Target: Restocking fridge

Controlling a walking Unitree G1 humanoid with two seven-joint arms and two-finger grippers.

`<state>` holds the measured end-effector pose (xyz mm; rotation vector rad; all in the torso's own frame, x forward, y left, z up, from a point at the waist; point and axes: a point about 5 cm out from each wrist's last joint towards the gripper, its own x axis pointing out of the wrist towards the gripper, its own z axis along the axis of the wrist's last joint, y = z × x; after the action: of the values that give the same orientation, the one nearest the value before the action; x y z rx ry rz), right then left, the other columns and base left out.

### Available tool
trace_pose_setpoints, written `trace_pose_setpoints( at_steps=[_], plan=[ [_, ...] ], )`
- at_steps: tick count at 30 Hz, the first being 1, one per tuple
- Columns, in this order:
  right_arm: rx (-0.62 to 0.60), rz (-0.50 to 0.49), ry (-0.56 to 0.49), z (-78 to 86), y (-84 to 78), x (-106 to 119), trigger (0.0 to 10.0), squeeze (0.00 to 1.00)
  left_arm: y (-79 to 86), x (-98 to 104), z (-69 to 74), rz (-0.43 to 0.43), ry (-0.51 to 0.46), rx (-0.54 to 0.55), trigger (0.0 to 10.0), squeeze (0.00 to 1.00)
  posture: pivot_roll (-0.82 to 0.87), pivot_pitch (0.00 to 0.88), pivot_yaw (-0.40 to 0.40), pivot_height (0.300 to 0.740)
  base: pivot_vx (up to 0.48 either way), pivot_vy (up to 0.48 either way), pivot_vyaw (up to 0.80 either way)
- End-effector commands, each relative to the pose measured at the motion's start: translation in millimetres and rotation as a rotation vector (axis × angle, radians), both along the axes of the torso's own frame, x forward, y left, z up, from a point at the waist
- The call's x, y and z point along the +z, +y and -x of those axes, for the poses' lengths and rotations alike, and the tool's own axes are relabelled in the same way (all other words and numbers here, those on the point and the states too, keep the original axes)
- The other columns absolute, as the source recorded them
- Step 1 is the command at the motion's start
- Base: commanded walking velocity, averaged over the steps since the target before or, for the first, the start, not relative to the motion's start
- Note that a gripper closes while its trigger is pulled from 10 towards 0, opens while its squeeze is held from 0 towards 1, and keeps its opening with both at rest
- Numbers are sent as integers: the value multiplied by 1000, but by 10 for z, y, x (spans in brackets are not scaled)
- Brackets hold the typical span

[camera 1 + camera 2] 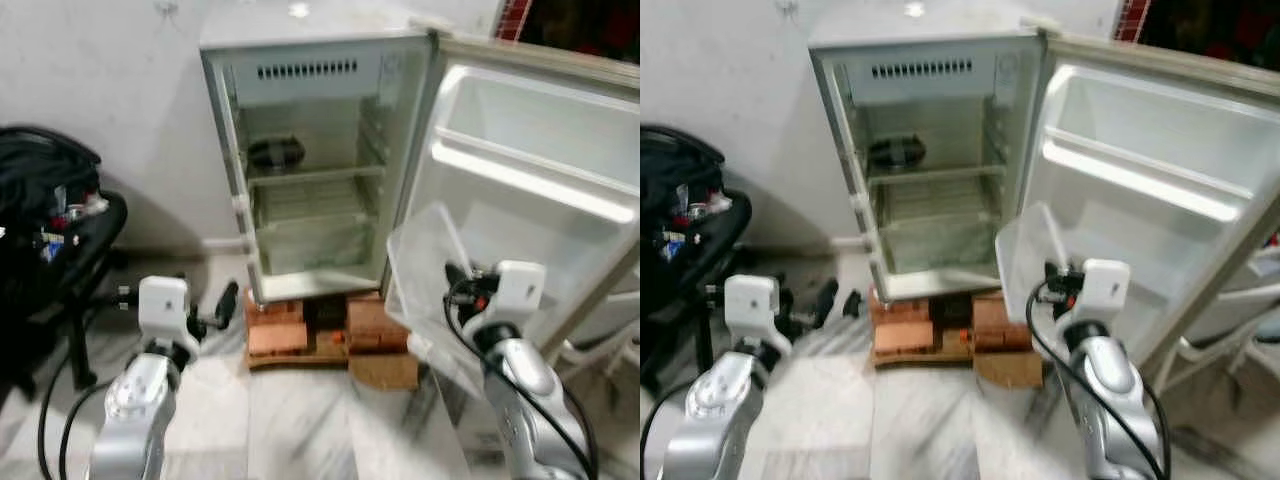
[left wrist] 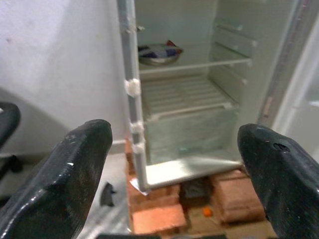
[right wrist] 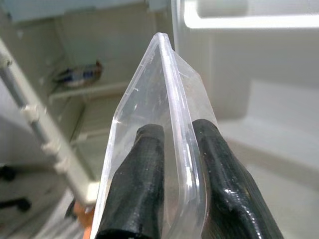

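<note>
A small fridge (image 1: 310,150) stands open on bricks, its door (image 1: 540,170) swung out to the right. On its upper shelf lies a dark bowl with a packet (image 2: 158,53). My right gripper (image 3: 182,164) is shut on the rim of a clear plastic container (image 1: 425,275), held up in front of the door's lower part. One finger (image 3: 142,184) sits inside the container wall, the other outside. My left gripper (image 2: 172,169) is open and holds nothing, low at the left and pointing at the fridge.
Red bricks (image 1: 278,335) and a wooden board (image 1: 385,370) lie under the fridge on the marble floor. A black chair with a bag (image 1: 45,215) stands at the left. White chair legs (image 1: 600,345) show behind the door at the right.
</note>
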<state>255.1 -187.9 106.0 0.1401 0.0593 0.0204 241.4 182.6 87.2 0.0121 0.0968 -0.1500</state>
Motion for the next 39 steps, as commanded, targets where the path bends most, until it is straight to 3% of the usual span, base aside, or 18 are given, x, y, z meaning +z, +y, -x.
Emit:
trace_pose_setpoints(
  at_steps=[1,5,14,25,31,39],
  plan=[
    [-13,-8,0,38,28,-18,10000,0,56,-14,22,-25,9,10,10000,0,62,0,9,740,0,0,0],
    [-31,6,-3,37,-8,-23,10000,0,58,-21,-17,-53,15,-6,10000,0,45,0,20,740,0,0,0],
    [10,33,-18,-73,26,1,10000,0,67,34,-68,-15,-5,-15,10000,0,48,0,15,740,194,0,0],
    [57,-10,-5,-85,223,-2,10000,0,38,-28,33,31,35,-1,10000,0,68,0,-8,740,322,356,0],
    [62,-1,7,-93,226,-22,10000,0,-39,-29,62,-2,17,-40,10000,0,76,0,-21,740,359,283,0],
    [67,0,-2,-139,249,11,10000,0,-11,-9,37,7,15,-14,10000,0,76,0,-24,740,352,0,0]
  ],
)
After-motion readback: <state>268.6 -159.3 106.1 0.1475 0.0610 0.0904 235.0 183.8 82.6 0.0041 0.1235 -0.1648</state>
